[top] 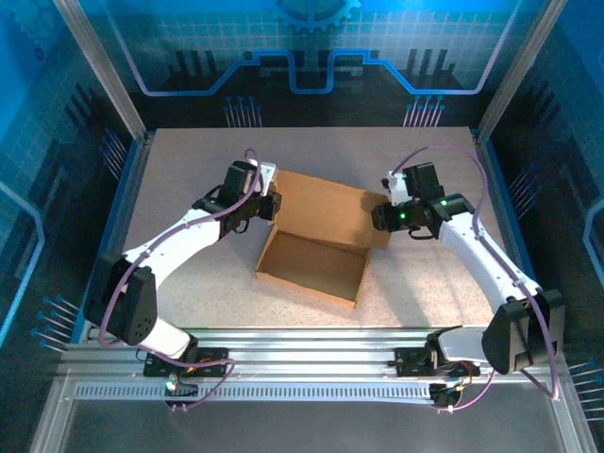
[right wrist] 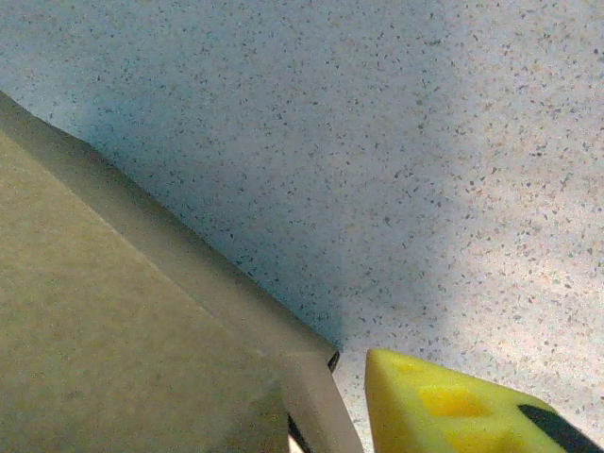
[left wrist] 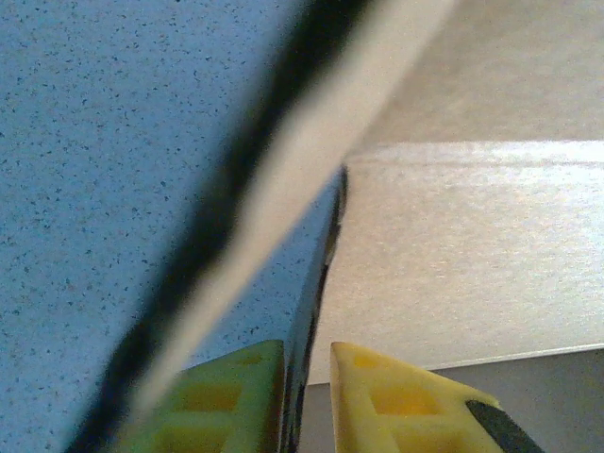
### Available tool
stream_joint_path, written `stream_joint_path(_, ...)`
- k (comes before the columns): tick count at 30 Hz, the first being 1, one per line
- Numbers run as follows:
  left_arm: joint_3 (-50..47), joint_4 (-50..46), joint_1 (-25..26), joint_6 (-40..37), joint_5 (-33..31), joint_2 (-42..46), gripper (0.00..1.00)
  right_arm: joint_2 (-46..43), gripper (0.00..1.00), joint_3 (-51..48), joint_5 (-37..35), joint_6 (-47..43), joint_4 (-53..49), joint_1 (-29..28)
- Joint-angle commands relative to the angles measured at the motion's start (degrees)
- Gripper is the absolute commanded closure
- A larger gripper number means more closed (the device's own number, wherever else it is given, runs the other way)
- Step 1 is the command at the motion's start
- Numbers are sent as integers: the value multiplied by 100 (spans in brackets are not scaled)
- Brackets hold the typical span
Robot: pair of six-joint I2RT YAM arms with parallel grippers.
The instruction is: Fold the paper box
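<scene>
No legible text, label, brand, number or sign on the paper box (top: 326,208), the speckled table (top: 189,179) or the blue patterned back wall (top: 311,47).

The top camera sits high behind the arm bases (top: 189,363), which lie at 6 o'clock in its picture. It looks down and forward over the whole tabletop (top: 189,170). The left wrist camera looks along the left pincer (left wrist: 307,359), pressed very close against the paper box (left wrist: 472,255). The right wrist camera hangs close over the speckled tabletop, with the box wall at 8 o'clock. All three views share the box.
</scene>
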State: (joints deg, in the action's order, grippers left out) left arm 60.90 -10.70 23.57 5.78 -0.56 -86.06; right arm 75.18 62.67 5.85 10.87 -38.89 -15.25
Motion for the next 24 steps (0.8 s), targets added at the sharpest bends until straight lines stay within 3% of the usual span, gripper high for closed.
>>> stream_joint_path(1,-77,-213,146,356,-203,231,79,-93,72,182,-344,398,-235,-227)
stream_joint_path(13,-235,-295,418,1153,-543,436,79,123,91,602,-1548,1160,-178,-759)
stream_joint_path(24,-334,98,568,1861,-819,433,81,837,87,1007,-2233,1447,512,-884)
